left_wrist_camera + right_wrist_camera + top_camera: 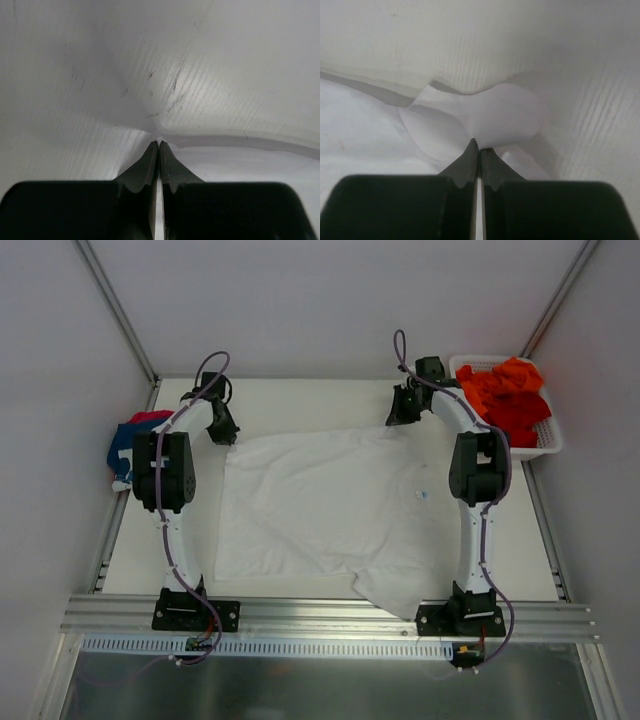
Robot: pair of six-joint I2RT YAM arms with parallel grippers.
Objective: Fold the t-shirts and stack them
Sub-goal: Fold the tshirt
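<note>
A plain white t-shirt [320, 510] lies spread over the middle of the table. My left gripper [224, 436] is shut on its far left corner; the left wrist view shows the jaws [159, 144] pinched on a thin white cloth edge [240, 165]. My right gripper [400, 420] is shut on its far right corner; a bunched flap of white cloth [490, 120] rises from the closed fingertips [480, 146]. Orange and red tees [505, 395] are heaped in the basket. A navy and pink-red tee pile [130, 445] lies at the table's left edge.
The white lattice basket [548, 440] stands at the far right corner. White walls enclose the table at back and sides. The shirt's near right part hangs toward the metal rail [320, 615] by the right arm's base.
</note>
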